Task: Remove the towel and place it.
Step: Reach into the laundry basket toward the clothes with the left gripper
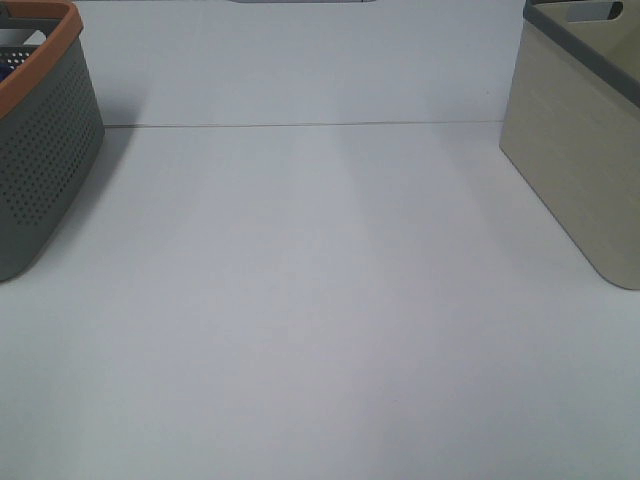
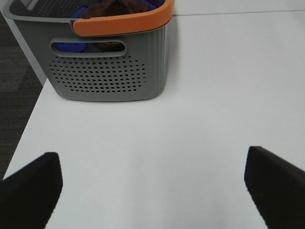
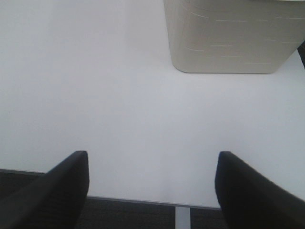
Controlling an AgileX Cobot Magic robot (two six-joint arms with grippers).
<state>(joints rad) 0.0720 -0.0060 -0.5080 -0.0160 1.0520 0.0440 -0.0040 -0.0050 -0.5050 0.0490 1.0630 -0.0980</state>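
The towel point(image 2: 116, 7), dark reddish-brown, lies bunched inside the grey perforated basket point(image 2: 105, 71) with an orange rim, on top of something blue point(image 2: 69, 46). In the exterior high view that basket point(image 1: 40, 160) stands at the far left and the towel does not show. My left gripper point(image 2: 151, 191) stands open over the white table, well short of the basket, with nothing between its fingers. My right gripper point(image 3: 151, 191) is open too, near the table's front edge, empty. Neither gripper shows in the exterior high view.
A beige bin point(image 1: 580, 150) with a dark grey rim stands at the right of the table, also in the right wrist view point(image 3: 228, 38). The white table point(image 1: 320, 300) has a seam across its back. Dark floor lies past the table's edges.
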